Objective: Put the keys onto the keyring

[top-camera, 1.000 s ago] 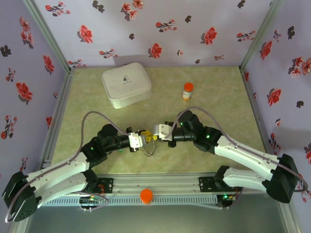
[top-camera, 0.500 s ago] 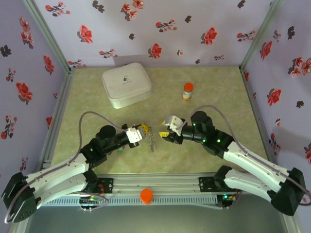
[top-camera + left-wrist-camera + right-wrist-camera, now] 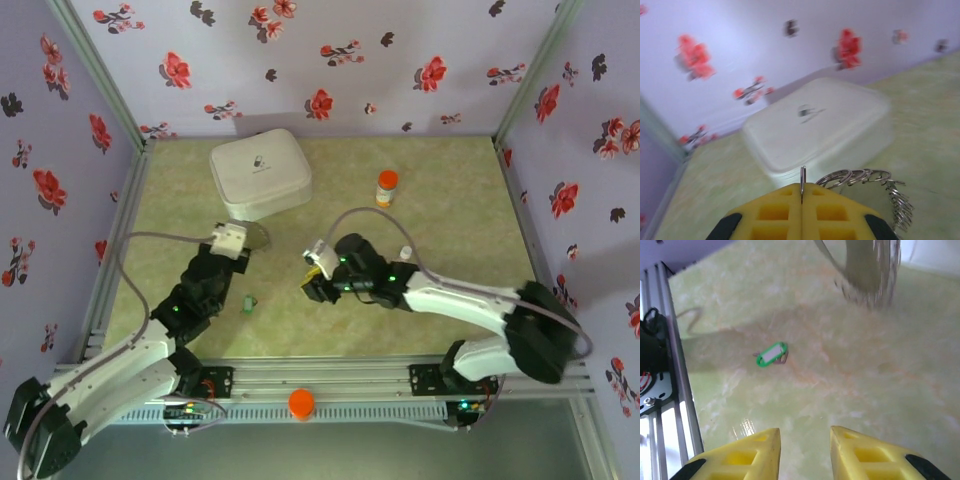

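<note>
Lab booth: floral walls (image 3: pixel 330 60), aluminium frame (image 3: pixel 330 378)

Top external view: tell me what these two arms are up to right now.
The left end effector is shut on the keyring, lifted near the white case. The right end effector hangs open and empty above the table, facing the green key lying loose there. That key is not on the ring yet.

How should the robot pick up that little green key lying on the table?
Pinch the green key across its long sides, coming straight down. It lies flat on the table, so a sideways approach has nothing to catch, and its oval head is narrowest that way. The open right gripper is close by. The left gripper holds the keyring.
</note>
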### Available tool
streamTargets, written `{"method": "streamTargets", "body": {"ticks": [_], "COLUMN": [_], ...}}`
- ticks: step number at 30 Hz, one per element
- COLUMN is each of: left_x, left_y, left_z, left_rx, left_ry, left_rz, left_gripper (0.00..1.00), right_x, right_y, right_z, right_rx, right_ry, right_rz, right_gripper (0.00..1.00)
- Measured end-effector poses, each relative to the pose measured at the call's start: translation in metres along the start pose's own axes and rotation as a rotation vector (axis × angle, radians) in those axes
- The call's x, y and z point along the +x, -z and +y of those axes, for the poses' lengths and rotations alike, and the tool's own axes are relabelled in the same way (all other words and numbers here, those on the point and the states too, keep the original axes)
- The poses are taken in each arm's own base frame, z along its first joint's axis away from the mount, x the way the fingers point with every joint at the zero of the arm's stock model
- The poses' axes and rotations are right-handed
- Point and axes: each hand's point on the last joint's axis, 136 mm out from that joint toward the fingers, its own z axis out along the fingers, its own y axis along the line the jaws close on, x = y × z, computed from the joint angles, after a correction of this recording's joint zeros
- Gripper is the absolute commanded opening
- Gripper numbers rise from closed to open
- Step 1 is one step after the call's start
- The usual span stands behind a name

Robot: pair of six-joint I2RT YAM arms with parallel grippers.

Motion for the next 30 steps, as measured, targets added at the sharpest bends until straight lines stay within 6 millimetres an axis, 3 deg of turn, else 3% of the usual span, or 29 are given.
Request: {"method": "streamTargets", "body": {"ticks": [5,13,17,23,30], "left_x": [0.016,0.055,0.069,0.068,0.068], "left_y": [0.005,0.009,0.011,0.011,0.01], "left_z": [0.058,0.079,0.09,0.091,0.088], "left_rx": [-0.201,-0.301,-0.351,-0.353,-0.334], "left_ry": [0.139,0.227,0.264,0.297,0.303], "left_rz": [0.054,0.152,0.189,0.181,0.181], "left_gripper": [0.0,0.0,0.0,0.0,0.0], "right_x": [0.008,-0.001,-0.006,-0.002,0.004], "right_y": [-0.057,-0.122,-0.138,-0.155,-0.16], "right_z": [-0.002,-0.011,-0.01,0.003,0.02], "right_rx": [0.001,-0.013,-0.033,-0.088,-0.147], "right_ry": [-0.017,-0.034,-0.054,-0.064,-0.071], "right_rz": [0.102,0.154,0.169,0.199,0.232], "right_gripper": [0.31,0.34,0.38,0.4,0.39]}}
